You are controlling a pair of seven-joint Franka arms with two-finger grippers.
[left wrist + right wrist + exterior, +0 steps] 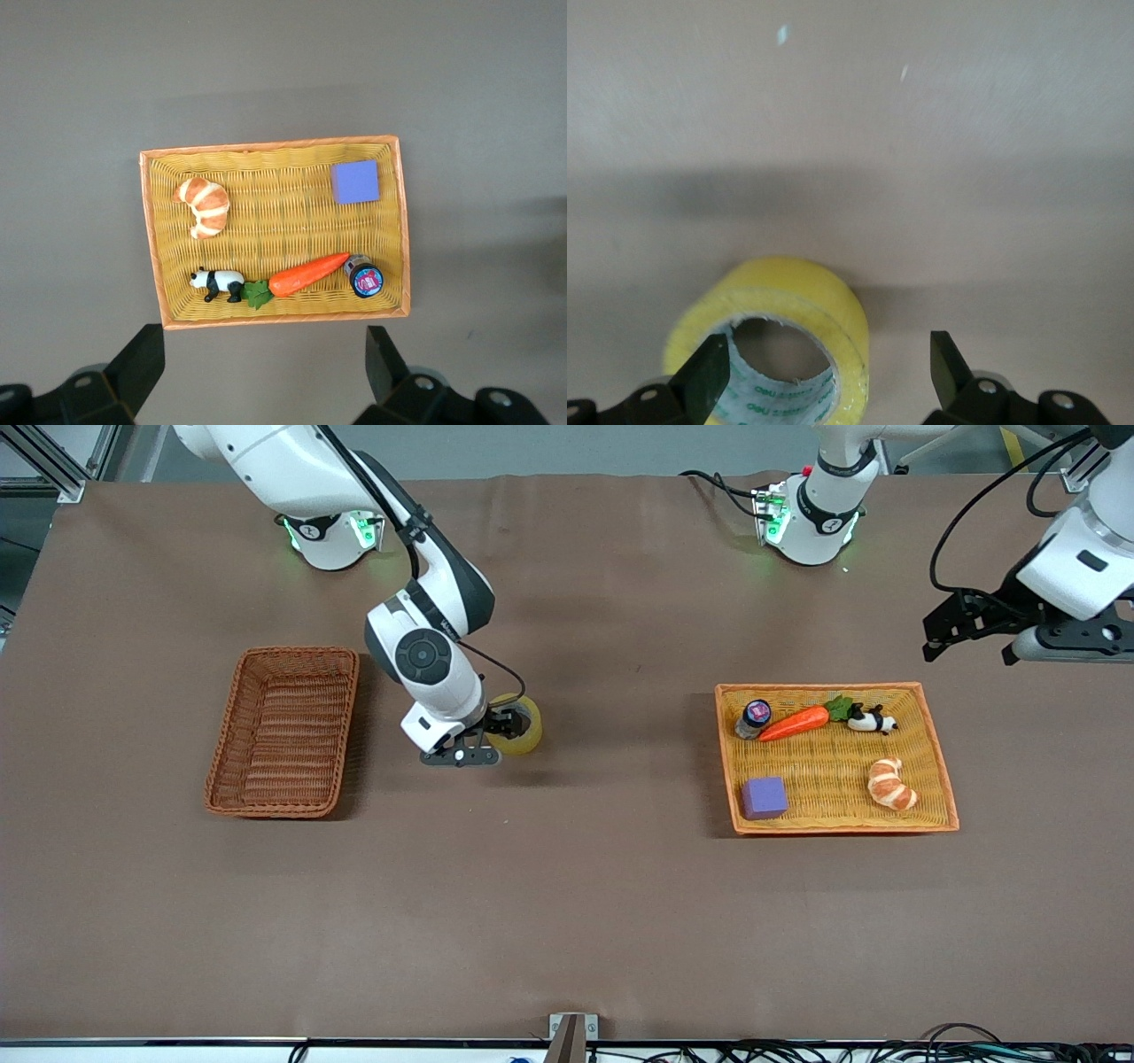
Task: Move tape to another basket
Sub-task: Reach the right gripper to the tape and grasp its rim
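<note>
Your right gripper [496,737] sits spread at the tape [518,724], which lies on the worktop [567,886] between the basket [285,731] and tray [939,779]. Your left gripper [970,638] waits, spread.

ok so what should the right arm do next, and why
Probably lower and close the right end effector on the tape. Its fingers stand open above the roll, which lies on the table between the two baskets, and nothing grips it yet. The left end effector waits open over the tray.
</note>
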